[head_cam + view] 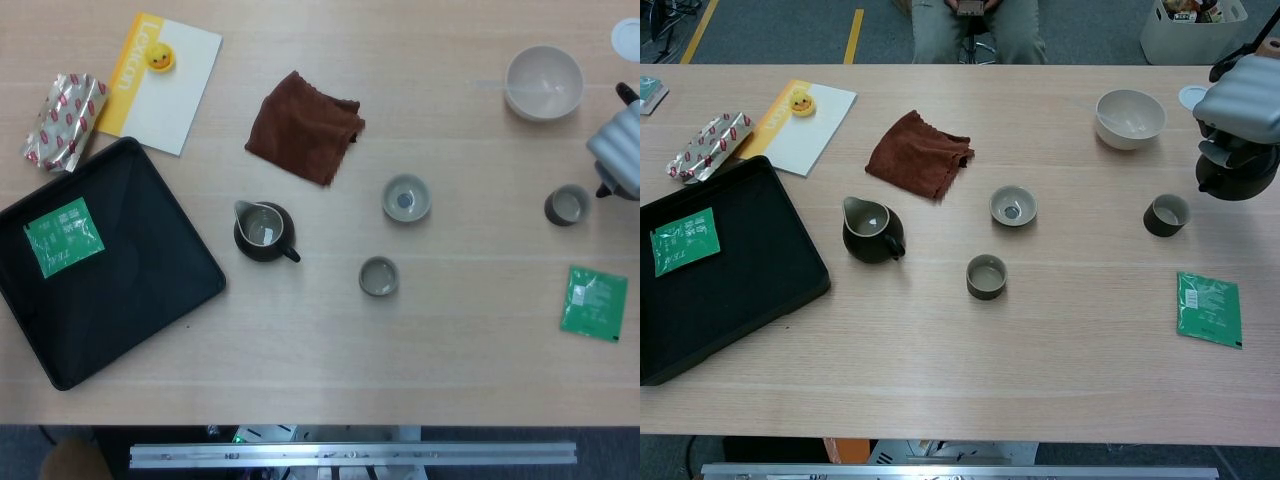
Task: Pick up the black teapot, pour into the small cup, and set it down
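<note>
The black teapot (1237, 180) is at the far right of the table, and my right hand (1243, 100) grips it from above. In the head view the hand (618, 155) hides nearly all of the pot; only a dark sliver of the teapot (604, 189) shows at the frame's edge. A small dark cup (1166, 214) stands upright just left of the pot, apart from it, and shows in the head view as well (567, 205). My left hand is in neither view.
A dark pitcher (872, 231), a second small cup (986, 276) and a grey shallow cup (1013, 206) stand mid-table. A white bowl (1130, 118) is behind the small cup. A green packet (1208, 307) lies front right. A brown cloth (919, 153) and a black tray (740, 290) are to the left.
</note>
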Available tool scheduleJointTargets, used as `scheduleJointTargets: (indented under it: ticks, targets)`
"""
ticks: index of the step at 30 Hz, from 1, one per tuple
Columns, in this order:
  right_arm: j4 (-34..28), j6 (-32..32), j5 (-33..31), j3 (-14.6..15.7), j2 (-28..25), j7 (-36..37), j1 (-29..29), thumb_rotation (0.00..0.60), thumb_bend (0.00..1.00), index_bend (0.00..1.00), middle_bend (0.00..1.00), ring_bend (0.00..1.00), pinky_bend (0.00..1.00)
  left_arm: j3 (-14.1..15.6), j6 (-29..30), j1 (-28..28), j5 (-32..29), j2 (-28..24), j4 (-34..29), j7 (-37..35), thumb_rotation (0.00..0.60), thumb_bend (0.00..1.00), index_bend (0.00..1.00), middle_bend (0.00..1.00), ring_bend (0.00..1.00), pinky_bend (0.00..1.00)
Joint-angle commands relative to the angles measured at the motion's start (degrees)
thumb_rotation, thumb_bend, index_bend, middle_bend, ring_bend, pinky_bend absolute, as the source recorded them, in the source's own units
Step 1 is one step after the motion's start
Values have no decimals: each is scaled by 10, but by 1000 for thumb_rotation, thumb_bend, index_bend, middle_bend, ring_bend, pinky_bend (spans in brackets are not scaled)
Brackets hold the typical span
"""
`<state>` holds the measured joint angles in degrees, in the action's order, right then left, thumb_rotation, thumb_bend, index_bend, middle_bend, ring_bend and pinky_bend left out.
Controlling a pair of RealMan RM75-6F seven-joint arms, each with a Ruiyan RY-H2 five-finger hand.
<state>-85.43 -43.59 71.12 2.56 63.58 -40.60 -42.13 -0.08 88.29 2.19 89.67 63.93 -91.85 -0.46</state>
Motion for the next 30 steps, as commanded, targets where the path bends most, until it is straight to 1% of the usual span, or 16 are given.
scheduleJointTargets:
  ticks: [1,17,30]
  targets:
    - [-3,4,-10,1,2,-15,-5,455,524,857,778,704,176,0,1,-1,-1,1,2,-2,600,396,167,237,195,215]
    - [-20,6,-63,7,7,-99,-30,456,524,856,778,704,176,-1,1,-1,-2,8,17,-15,600,396,167,237,195,215]
    - [-34,-5,-90,17,9,-143,-47,457,519,856,778,704,174,-1,4,-3,-2,11,25,-23,600,396,167,237,194,214]
